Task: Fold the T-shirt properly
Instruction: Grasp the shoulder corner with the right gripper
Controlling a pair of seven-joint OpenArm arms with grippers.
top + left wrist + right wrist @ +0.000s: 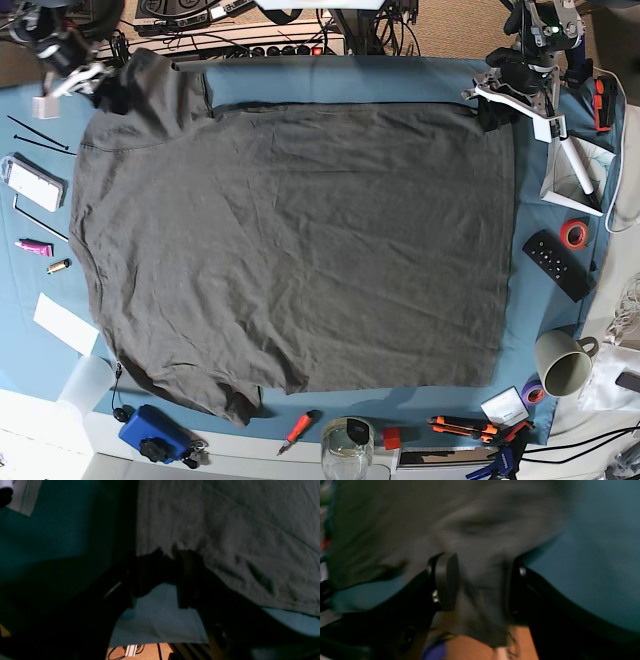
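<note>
The dark grey T-shirt (300, 240) lies spread flat on the blue tablecloth (350, 75), sleeves toward the left and hem toward the right. At the far right hem corner my left gripper (493, 112) is part open at the shirt's edge (225, 530); in the dim left wrist view its dark fingers (160, 555) stand apart at that corner. My right gripper (105, 92) is at the far left sleeve. The blurred right wrist view shows its jaws (480, 585) standing wide, with sleeve cloth (482, 530) lying between the pads (446, 580).
A white tripod (570, 165), a red tape roll (574, 234), a black remote (557, 264) and a mug (562, 362) line the right side. Along the front edge lie a red screwdriver (298, 428), a glass jar (347, 445) and a blue device (155, 432).
</note>
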